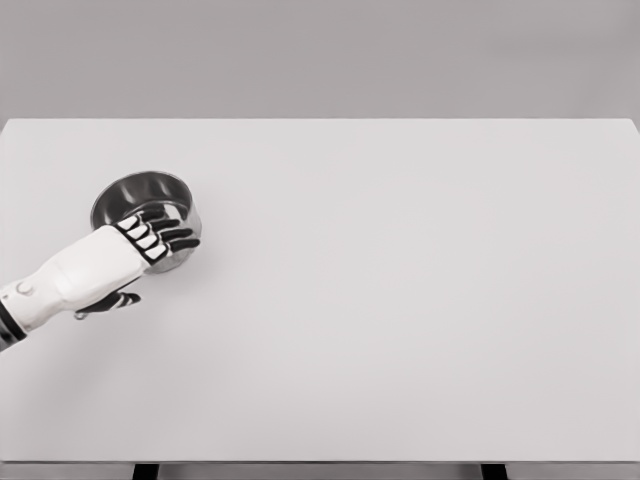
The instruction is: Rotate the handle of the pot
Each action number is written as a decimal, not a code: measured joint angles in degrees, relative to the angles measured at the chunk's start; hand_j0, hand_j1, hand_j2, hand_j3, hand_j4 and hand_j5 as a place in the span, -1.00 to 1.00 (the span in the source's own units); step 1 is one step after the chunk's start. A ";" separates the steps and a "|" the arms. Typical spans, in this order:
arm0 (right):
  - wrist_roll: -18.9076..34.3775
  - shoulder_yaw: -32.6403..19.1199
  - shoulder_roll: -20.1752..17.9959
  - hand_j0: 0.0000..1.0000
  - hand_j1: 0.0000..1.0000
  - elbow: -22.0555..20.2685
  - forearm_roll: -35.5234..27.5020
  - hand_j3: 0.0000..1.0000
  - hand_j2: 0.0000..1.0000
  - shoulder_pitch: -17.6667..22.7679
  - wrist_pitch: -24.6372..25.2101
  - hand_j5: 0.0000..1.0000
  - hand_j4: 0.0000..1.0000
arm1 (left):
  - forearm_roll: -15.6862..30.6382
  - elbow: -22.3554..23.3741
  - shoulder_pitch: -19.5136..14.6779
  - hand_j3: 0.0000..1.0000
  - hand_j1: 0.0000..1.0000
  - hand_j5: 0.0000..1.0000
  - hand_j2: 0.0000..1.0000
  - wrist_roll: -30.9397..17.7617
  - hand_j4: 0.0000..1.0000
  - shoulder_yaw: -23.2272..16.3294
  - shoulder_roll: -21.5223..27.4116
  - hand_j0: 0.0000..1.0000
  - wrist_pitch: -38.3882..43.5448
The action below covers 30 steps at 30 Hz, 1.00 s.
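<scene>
A small steel pot [138, 196] stands on the left part of the white table [400, 300]. My left hand [152, 238] comes in from the lower left and lies over the pot's near right rim. Its four dark fingers [172, 234] are stretched out across the rim, and the thumb [112, 301] sticks out below, apart from the pot. Nothing is visibly held in the hand. Only the tip of the pot's handle shows, just below the hand by the thumb; the hand is covering the rest. My right arm is out of the picture.
The table runs wide to the right of the pot, with its far edge near the top and its front edge along the bottom. A plain grey wall is behind it.
</scene>
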 measured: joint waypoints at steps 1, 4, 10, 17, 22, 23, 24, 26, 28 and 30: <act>0.00 0.00 0.00 1.00 1.00 0.00 0.00 1.00 1.00 0.00 -0.01 1.00 1.00 | -0.02 0.00 0.09 1.00 1.00 1.00 1.00 0.00 1.00 0.20 0.02 1.00 0.00; 0.00 0.00 0.00 1.00 1.00 0.00 0.00 1.00 1.00 0.00 0.00 1.00 1.00 | -0.04 0.00 0.26 1.00 1.00 1.00 1.00 0.00 1.00 0.85 0.05 1.00 0.00; 0.00 0.00 0.00 1.00 1.00 0.00 0.00 1.00 1.00 0.00 -0.01 1.00 1.00 | -0.09 0.00 1.23 1.00 1.00 1.00 1.00 0.00 1.00 2.21 0.17 1.00 0.00; 0.00 0.00 0.00 1.00 1.00 0.00 0.00 1.00 1.00 0.00 0.00 1.00 1.00 | -0.29 0.06 1.32 1.00 1.00 1.00 1.00 -0.02 1.00 3.21 0.29 1.00 -0.01; 0.00 0.00 0.00 1.00 1.00 0.00 0.00 1.00 1.00 0.00 -0.01 1.00 1.00 | -0.38 0.09 2.11 1.00 1.00 1.00 1.00 -0.01 1.00 4.37 0.40 1.00 0.00; 0.00 0.00 0.00 1.00 1.00 0.00 0.00 1.00 1.00 0.00 -0.01 1.00 1.00 | -0.39 0.10 2.37 1.00 1.00 1.00 1.00 0.00 1.00 4.67 0.46 1.00 0.00; 0.00 0.00 0.00 1.00 1.00 0.00 0.00 1.00 1.00 0.00 -0.01 1.00 1.00 | -0.38 0.10 2.46 1.00 1.00 1.00 1.00 0.00 1.00 5.01 0.51 1.00 0.00; 0.00 0.00 0.00 1.00 1.00 0.00 0.00 1.00 1.00 0.00 0.00 1.00 1.00 | -0.32 0.09 2.55 1.00 1.00 1.00 1.00 0.00 1.00 5.79 0.56 1.00 0.00; 0.00 0.00 0.00 1.00 1.00 0.00 0.00 1.00 1.00 0.00 0.01 1.00 1.00 | -0.16 0.09 3.25 1.00 1.00 1.00 1.00 -0.01 1.00 6.79 0.60 1.00 -0.01; 0.00 0.00 0.00 1.00 1.00 0.00 0.00 1.00 1.00 0.00 0.01 1.00 1.00 | 0.06 0.08 3.34 1.00 1.00 1.00 1.00 -0.03 1.00 7.91 0.61 1.00 0.00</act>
